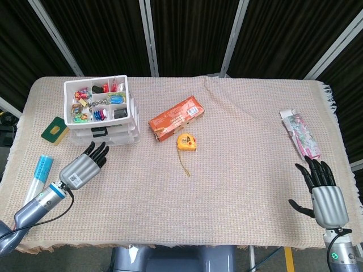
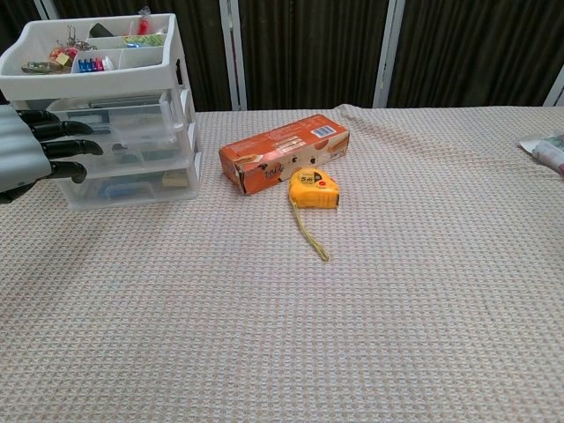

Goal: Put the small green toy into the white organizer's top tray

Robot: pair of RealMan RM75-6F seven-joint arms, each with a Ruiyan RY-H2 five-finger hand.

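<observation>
The white organizer [image 1: 131, 122] stands at the table's back left, one drawer still sticking out a little. Its top tray [image 1: 96, 80] holds several small colourful items in compartments; a small green thing [image 1: 117, 97] lies in a right-hand compartment, also seen in the chest view as a green thing [image 2: 145, 40]. My left hand [image 1: 82, 167] is just in front of the drawers, holding nothing, with its fingers [image 2: 63, 146] stretched out against the drawer fronts of the organizer [image 2: 132, 167]. My right hand [image 1: 324, 195] hovers empty over the table's near right, fingers spread; the chest view does not show it.
An orange box [image 1: 176, 118] and a yellow tape measure [image 1: 186, 141] with its wrist cord lying out lie mid-table. A green and yellow sponge and a blue-white tube [image 1: 38, 175] lie left of the organizer. A pink packet [image 1: 300, 135] sits at the right edge.
</observation>
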